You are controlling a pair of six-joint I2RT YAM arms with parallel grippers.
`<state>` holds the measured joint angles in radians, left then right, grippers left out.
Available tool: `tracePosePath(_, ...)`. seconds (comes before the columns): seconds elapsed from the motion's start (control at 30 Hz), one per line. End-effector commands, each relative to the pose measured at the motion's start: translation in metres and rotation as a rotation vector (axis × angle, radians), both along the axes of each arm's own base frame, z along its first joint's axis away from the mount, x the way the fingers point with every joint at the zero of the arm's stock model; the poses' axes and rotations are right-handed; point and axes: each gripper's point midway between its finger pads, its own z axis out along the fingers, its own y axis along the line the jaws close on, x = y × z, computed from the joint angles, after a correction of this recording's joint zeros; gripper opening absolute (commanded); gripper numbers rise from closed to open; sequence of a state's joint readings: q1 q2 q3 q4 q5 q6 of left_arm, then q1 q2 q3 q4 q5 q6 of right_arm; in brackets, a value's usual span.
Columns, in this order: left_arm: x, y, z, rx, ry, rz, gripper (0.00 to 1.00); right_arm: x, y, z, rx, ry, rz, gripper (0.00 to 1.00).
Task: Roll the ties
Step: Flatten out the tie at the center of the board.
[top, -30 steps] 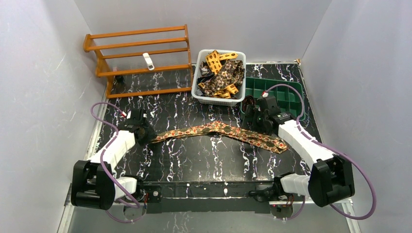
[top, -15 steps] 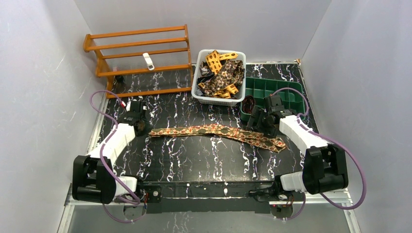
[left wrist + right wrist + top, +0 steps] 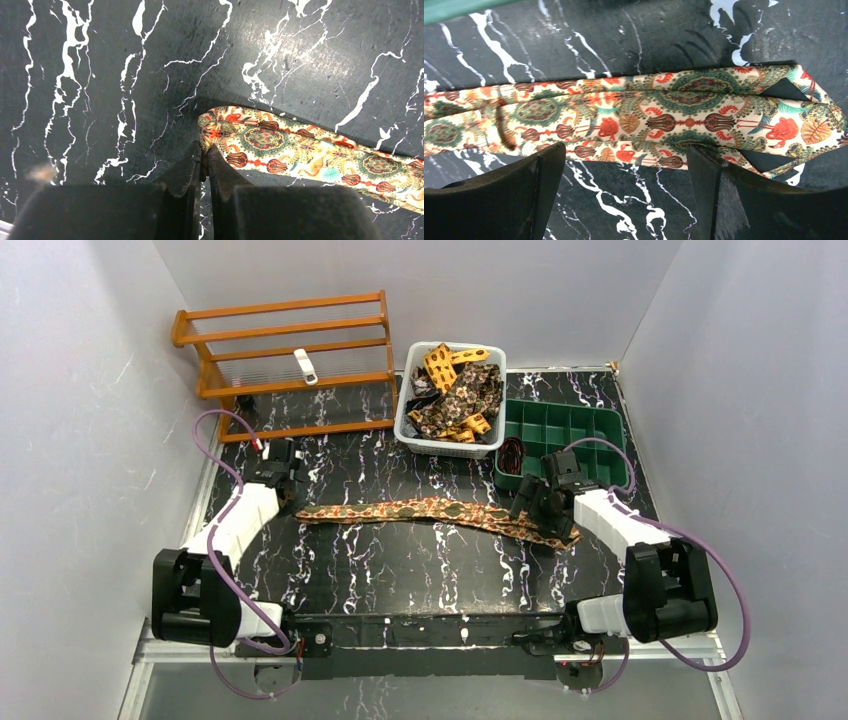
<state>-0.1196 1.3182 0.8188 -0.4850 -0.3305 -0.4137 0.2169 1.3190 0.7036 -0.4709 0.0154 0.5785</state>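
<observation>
A black marble-patterned table [image 3: 400, 570] is seen from above, with a robot arm mounted at each near corner. One long patterned tie [image 3: 440, 512], cream with red-orange and olive medallions, lies flat across the middle of the table, running left to right in a gentle bend.

The left gripper [image 3: 290, 502] is at the tie's narrow left end. In the left wrist view its jaws are pressed together [image 3: 204, 150] on the near corner of that end, with the cloth pinched between the two black fingertips.

The right gripper [image 3: 545, 520] hangs over the tie's wide, pointed right end. In the right wrist view its jaws stand wide apart [image 3: 624, 170] and grip nothing. Both fingertips sit at the tie's near edge, and the right one overlaps the cloth slightly.

At the far middle, a white basket [image 3: 405, 420] holds a jumble of more ties [image 3: 455, 390] in brown and yellow prints. Just right of it is a green compartment tray [image 3: 600, 430], with a small dark coil [image 3: 512, 453] in its near left compartment. At the far left is a wooden rack [image 3: 290, 350] with a small white object [image 3: 305, 367] on one shelf.
</observation>
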Motion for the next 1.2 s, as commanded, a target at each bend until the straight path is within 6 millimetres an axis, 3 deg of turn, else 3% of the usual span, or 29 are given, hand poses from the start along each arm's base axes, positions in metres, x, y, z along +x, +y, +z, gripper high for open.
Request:
tracePosePath(0.0,0.002,0.013,0.018,0.071,-0.003,-0.017,0.0,0.0,-0.014,-0.018,-0.048,0.015,-0.057,0.99)
tracePosePath(0.13,-0.003,0.016,0.019,0.078,0.001,-0.012,0.0,-0.004,-0.024,-0.025,-0.053,0.04,-0.119,0.99)
tracePosePath(0.57,-0.019,-0.012,0.0,-0.075,0.057,-0.077,0.0,-0.004,-0.063,-0.008,-0.075,0.019,-0.255,0.99)
tracePosePath(0.7,-0.026,-0.012,-0.006,-0.09,0.074,-0.023,0.01,0.005,-0.049,0.006,0.006,-0.029,-0.202,0.99)
tracePosePath(0.8,-0.028,-0.002,-0.01,-0.048,0.093,0.032,0.11,0.017,-0.033,0.031,0.086,-0.101,-0.131,0.99)
tracePosePath(0.97,-0.028,0.011,-0.006,0.009,0.112,0.094,0.37,0.026,-0.022,0.063,0.142,-0.176,-0.067,0.99)
tracePosePath(1.17,-0.03,0.015,-0.015,0.003,0.125,0.123,0.46,0.032,-0.003,0.086,0.238,-0.23,0.016,0.99)
